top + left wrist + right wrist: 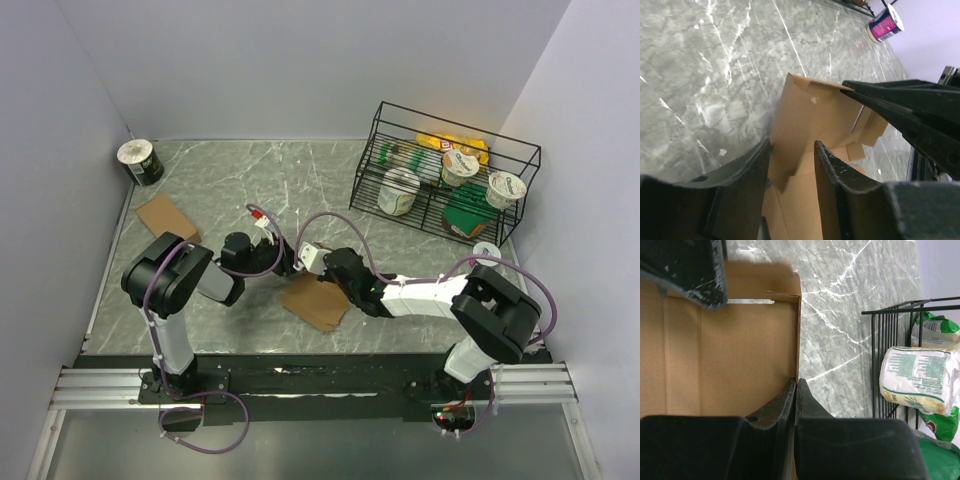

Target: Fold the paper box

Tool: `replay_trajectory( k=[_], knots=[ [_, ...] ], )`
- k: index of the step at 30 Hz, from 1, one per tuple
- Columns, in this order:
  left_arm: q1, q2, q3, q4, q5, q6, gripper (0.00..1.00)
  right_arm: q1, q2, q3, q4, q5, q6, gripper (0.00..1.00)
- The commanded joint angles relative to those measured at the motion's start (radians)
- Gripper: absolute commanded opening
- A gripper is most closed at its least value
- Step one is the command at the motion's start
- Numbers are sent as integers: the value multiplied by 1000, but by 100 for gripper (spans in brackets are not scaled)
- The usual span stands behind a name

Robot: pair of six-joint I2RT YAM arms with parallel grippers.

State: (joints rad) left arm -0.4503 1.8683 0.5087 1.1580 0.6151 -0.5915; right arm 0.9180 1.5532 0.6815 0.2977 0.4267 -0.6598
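**Item: paper box** [318,300], brown card, part-formed. It lies on the grey marbled worktop [300,180], near the front edge and about midway between the two arm bases. One panel is flat on the surface and at least one wall stands up from it.

**Left fingers** [758,172]: parted, with a clear gap. In the left wrist view a raised panel and an inner flap of the box show in that gap (whether either pad touches the card cannot be told). From above, they reach the box at its left rear edge.

**Right fingers** [796,390]: pressed together on the upright edge of a box wall, which runs straight down into the seam between them. From above, they sit at the box's rear edge, just beside the left pair.

**Other contents:**
- Flat cardboard piece [168,217], left of centre, well apart from the box.
- Wire rack [372,165] at the right rear, holding tubs and packets.
- Pink-banded cup [885,23] standing upright, near the rack.
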Motion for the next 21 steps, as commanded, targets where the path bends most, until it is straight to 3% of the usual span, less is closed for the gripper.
replay_trajectory(
  k=[1,3,7,10,15,18,21],
  knots=[
    [25,-75,2,38,-9,18,52,12,-33,-25,58,4,9,0],
    [58,-95,-16,61,15,-7,55,13,-36,-31,73,9,-3,0],
    [116,-138,-59,132,100,-40,71,15,-44,-36,84,3,-18,0],
    [148,-182,-72,76,100,-27,72,13,-61,-48,98,-19,-23,0],
    [200,-202,-29,-134,-47,19,72,18,-88,-76,136,-39,-53,0],
    [200,-164,46,-258,-98,50,72,22,-93,-73,139,-46,-60,0],
    [200,-97,96,-262,-71,65,71,24,-87,-65,133,-51,-61,0]
  ],
)
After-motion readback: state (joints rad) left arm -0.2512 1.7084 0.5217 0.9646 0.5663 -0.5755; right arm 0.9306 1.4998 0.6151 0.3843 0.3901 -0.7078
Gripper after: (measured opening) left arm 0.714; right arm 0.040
